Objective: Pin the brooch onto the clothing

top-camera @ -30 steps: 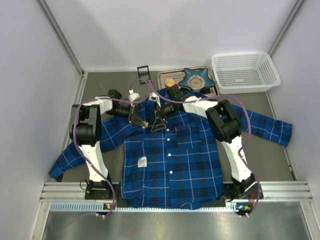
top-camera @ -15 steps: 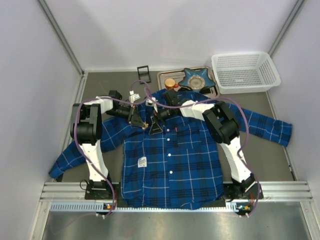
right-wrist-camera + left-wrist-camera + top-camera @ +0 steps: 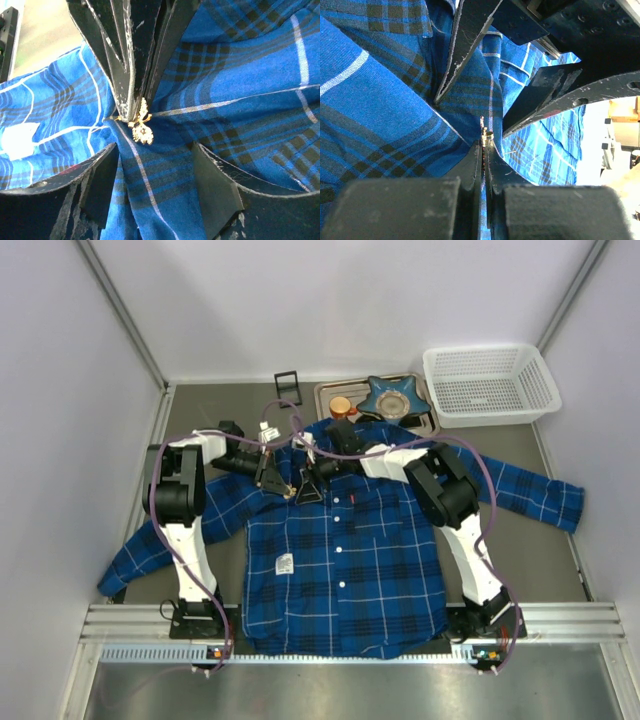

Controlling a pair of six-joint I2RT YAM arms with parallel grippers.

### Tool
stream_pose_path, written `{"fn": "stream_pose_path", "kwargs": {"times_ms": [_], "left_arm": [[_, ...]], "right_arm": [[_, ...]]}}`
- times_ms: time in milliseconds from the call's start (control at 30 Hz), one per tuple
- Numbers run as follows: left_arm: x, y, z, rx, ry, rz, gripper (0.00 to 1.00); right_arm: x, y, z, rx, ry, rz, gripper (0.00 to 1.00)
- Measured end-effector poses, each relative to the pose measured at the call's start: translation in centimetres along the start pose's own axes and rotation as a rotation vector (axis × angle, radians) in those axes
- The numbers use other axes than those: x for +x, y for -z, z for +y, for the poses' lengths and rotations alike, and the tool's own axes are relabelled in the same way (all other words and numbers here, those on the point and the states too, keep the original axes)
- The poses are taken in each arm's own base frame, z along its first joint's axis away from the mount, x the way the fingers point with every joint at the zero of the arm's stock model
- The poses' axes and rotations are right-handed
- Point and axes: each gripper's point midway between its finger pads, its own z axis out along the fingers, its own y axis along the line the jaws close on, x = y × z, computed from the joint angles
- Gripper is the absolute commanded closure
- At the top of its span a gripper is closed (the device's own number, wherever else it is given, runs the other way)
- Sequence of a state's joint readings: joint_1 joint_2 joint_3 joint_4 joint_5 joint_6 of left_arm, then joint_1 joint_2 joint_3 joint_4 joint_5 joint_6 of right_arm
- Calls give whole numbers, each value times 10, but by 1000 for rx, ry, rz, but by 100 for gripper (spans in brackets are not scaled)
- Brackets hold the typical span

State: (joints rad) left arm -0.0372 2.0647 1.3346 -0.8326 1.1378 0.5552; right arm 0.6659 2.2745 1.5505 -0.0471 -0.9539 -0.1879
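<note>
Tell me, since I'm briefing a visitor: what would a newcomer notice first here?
The blue and navy plaid shirt lies spread flat, filling the middle of the overhead view. Near its collar, the left gripper is shut on a tiny pale gold flower-like brooch, with the right gripper open close by.

White mesh basket point(image 3: 489, 420) far right. Metal tray point(image 3: 324, 393) just left of it, holding blue star dish point(image 3: 395, 397) and orange round piece point(image 3: 341, 404). Black frame point(image 3: 287, 384) left of tray.
</note>
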Motion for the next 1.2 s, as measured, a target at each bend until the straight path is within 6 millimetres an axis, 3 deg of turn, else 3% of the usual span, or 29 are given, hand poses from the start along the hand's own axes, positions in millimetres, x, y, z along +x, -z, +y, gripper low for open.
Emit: {"fn": "stream_pose_path", "kwargs": {"times_ms": [333,733,1200], "left_arm": [[3,0,-1,6,3,11,100],[4,0,0,8,11,15,100],[5,0,-1,16,12,24,100]], "right_arm": [[0,-1,1,10,5,-52,46],[-9,4,14,-21,52,-111,38],[-9,-6,26,-27,93,-103,43]]}}
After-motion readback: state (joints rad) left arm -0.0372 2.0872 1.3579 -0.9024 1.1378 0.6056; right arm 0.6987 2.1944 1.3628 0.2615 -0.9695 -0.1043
